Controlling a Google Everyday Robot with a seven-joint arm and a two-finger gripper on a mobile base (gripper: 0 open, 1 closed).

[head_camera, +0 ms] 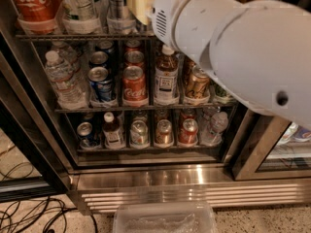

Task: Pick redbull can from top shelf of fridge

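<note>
The redbull can (118, 8), tall, slim and silver, stands on the top shelf (63, 35) of the fridge (146, 176), its top cut off by the frame edge. My white arm (243, 47) reaches in from the right across the upper right of the view. My gripper (140, 1) shows only as a cream part at the arm's end, at top-shelf height just right of the redbull can. A green-and-cream can (80, 6) and a large red Coca-Cola can (33, 4) stand to the can's left.
The middle rack holds a water bottle (60, 79), blue (101, 84) and red (134, 85) cans and a tea bottle (166, 76). The lower rack holds several short cans (164, 131). A clear plastic tub (165, 218) and cables (29, 215) lie on the floor.
</note>
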